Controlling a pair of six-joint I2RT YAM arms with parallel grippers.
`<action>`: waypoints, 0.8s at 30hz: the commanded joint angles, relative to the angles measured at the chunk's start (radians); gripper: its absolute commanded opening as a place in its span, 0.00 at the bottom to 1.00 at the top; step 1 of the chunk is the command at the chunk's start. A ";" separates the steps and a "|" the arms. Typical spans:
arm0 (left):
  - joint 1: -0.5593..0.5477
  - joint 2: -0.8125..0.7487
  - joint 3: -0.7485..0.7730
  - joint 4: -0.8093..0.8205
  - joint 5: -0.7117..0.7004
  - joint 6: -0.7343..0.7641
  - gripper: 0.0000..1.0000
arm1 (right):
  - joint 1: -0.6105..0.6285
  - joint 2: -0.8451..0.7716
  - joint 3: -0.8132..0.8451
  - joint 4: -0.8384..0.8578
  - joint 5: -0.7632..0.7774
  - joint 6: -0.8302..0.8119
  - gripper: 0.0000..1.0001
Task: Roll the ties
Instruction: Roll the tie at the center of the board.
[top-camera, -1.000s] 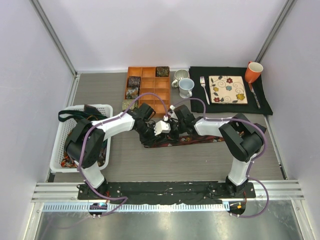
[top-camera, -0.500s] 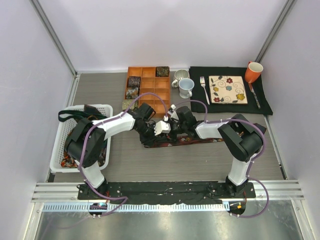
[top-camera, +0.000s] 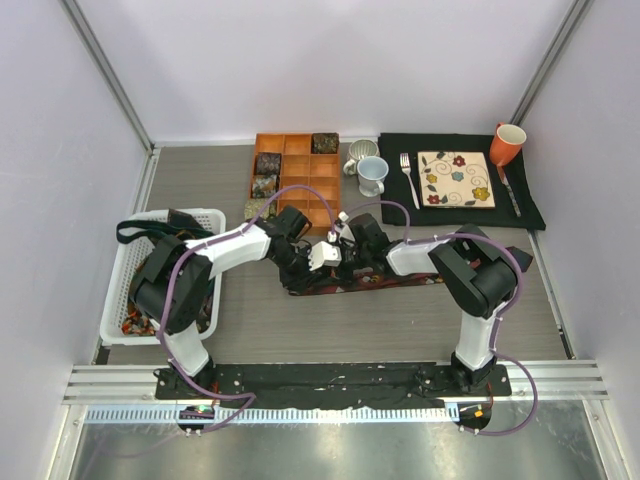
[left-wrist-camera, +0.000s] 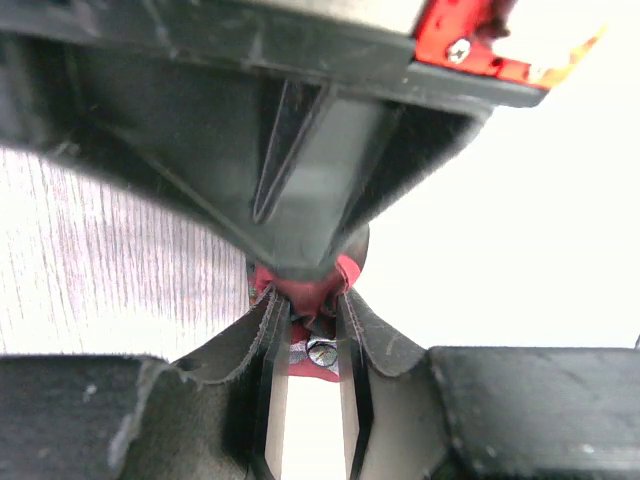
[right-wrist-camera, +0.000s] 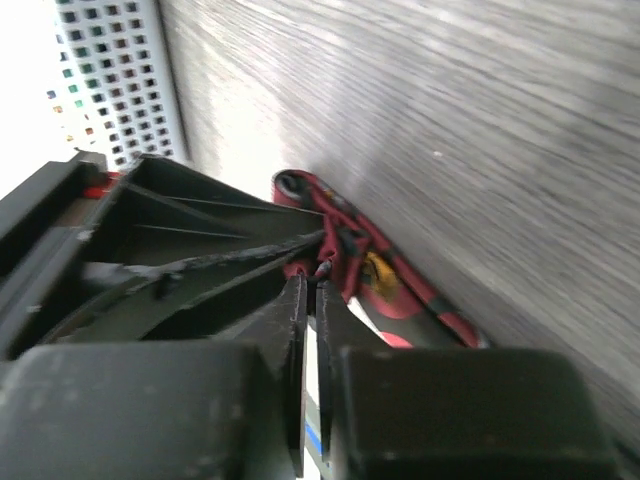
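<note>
Where the two arms meet at mid-table, the maroon tie (top-camera: 392, 281) is laid flat along the boards, its long end stretched towards the right and its left end held between the grippers. The left gripper (left-wrist-camera: 305, 312) is closed on that red fabric, which is seen squeezed between its fingers. The right gripper (right-wrist-camera: 305, 285) is drawn almost together, only a thin slit being left, with the tie's edge caught at its tips. The two tools are pressed nose to nose.

Open table (top-camera: 380, 325) is left in front of the tie as far as the near rail, and more to the right of it. Behind, room is tighter. The orange divided tray (top-camera: 298, 190) is set just beyond the left wrist, with rolled ties (top-camera: 324, 143) kept in several compartments. Two mugs (top-camera: 372, 175) are stood beside the tray. Farther right a black placemat (top-camera: 450, 218) is spread, bearing a flowered plate (top-camera: 456, 179), a fork (top-camera: 408, 178) and an orange mug (top-camera: 507, 143). At the left edge a white basket (top-camera: 200, 213) is filled with more ties (top-camera: 135, 322), one being draped over its rim.
</note>
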 joint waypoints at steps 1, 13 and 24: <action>0.002 0.038 -0.020 -0.021 -0.034 0.015 0.29 | 0.009 0.028 0.035 -0.056 0.012 -0.078 0.01; 0.054 -0.149 -0.103 0.062 0.004 0.017 0.74 | 0.009 0.051 0.061 -0.148 0.079 -0.170 0.01; -0.027 -0.039 -0.028 0.079 -0.111 0.016 0.73 | 0.019 0.058 0.093 -0.158 0.079 -0.184 0.01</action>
